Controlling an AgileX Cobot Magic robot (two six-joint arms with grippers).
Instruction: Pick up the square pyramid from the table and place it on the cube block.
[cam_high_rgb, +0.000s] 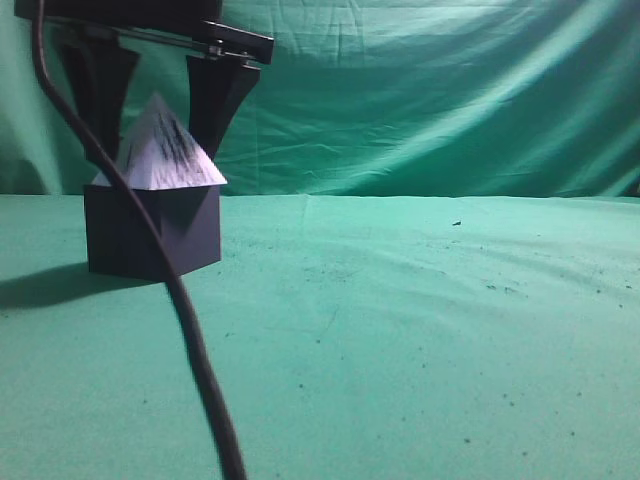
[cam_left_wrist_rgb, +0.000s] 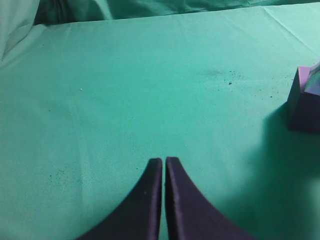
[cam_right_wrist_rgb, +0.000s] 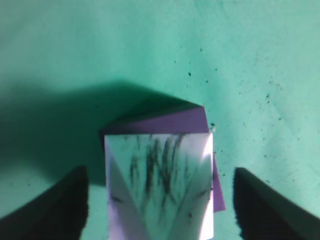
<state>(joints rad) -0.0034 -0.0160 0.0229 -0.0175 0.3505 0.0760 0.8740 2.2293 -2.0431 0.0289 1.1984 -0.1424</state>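
Observation:
The pale square pyramid (cam_high_rgb: 165, 150) with dark streaks sits on top of the dark purple cube block (cam_high_rgb: 150, 235), at the left of the green table (cam_high_rgb: 400, 330). My right gripper (cam_high_rgb: 157, 150) is open and straddles the pyramid, one black finger on each side with gaps between. The right wrist view shows the pyramid (cam_right_wrist_rgb: 160, 185) on the cube (cam_right_wrist_rgb: 170, 122), its base slightly turned against the cube's top, between the spread fingers (cam_right_wrist_rgb: 160, 210). My left gripper (cam_left_wrist_rgb: 164, 162) is shut and empty above bare cloth. The cube (cam_left_wrist_rgb: 305, 107) is at the right edge of the left wrist view.
A thick black cable (cam_high_rgb: 190, 340) hangs across the front left of the exterior view. A green backdrop cloth (cam_high_rgb: 430, 100) rises behind the table. Small dark specks dot the cloth (cam_high_rgb: 500, 290).

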